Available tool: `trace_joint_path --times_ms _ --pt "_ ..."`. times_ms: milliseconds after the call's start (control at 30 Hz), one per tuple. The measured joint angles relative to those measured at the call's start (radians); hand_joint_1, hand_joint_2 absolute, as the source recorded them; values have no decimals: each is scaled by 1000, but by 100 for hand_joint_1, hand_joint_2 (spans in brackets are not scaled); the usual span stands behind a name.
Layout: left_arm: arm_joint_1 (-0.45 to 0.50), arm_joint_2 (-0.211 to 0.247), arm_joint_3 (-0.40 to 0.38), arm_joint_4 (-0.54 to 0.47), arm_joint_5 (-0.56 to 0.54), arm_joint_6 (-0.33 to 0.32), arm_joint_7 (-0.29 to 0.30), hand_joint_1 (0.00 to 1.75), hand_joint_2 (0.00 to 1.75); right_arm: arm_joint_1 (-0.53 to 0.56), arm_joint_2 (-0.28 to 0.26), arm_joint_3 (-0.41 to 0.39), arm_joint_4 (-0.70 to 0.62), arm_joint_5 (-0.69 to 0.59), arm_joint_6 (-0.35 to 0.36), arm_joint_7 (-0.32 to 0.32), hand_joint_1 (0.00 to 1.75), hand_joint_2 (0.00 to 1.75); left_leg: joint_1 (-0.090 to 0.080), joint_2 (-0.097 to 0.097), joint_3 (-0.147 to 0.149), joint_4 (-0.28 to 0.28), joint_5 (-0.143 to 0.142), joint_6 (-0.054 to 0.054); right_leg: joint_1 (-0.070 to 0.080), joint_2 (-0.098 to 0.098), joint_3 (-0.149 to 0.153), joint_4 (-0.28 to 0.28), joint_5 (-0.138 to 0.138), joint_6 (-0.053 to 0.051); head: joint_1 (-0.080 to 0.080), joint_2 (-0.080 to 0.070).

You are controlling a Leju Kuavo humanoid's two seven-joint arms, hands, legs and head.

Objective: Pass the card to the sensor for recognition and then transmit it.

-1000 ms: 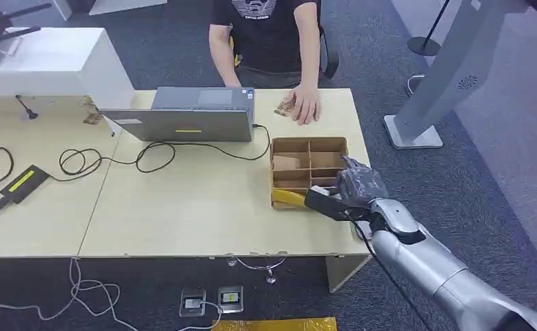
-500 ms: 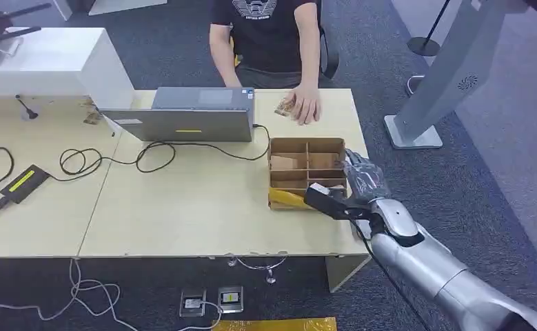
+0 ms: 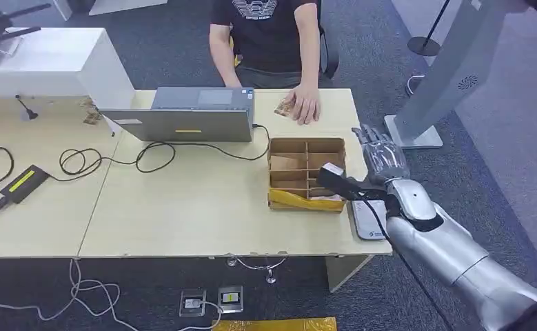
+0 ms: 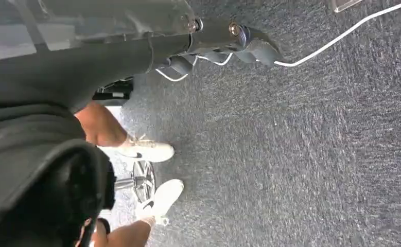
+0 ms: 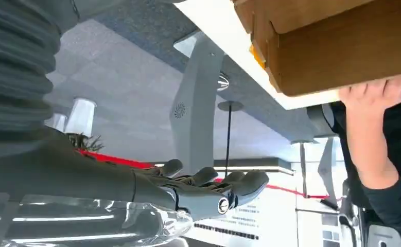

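The right robot hand (image 3: 379,153) hovers with fingers spread, holding nothing, just off the pale wooden bench (image 3: 203,207)'s right edge. The brown cardboard divided box (image 3: 307,172) of cards lies at its nine o'clock, and the white flat sensor pad (image 3: 367,221) at six. The left robot hand is open and empty.

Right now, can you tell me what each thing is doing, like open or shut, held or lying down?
right hand: open, fingers spread, holding nothing, beside the box
cardboard box: open-topped, standing on the table
laptop: lid open, facing the person, cable plugged in
card reader: lying flat at the table's edge
person's hand: resting on the table
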Motion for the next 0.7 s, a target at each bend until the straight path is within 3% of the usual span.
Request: trace_joint_path --times_ms 367,533,567,700 --pt "-2 3 -37 -5 0 0 0 0 0 -1 -10 -2 -23 3 3 4 0 175 0 0 0 0 0 0 0 0 0 0 0 0 0 0" --pt "-2 4 -52 -6 0 -2 -3 0 0 -5 -14 -13 -48 39 65 19 0 175 0 0 0 0 0 0 0 0 0 0 0 0 0 0" --pt "-2 5 -58 -6 0 -3 -5 0 0 -6 -17 -16 -58 39 88 31 0 0 0 0 0 0 0 0 0 0 0 0 0 0 0 0" --pt "1 7 -78 -8 3 -5 -15 0 0 -1 -34 -32 -121 -10 214 113 0 0 0 0 0 0 0 0 0 0 0 0 0 0 0 0"
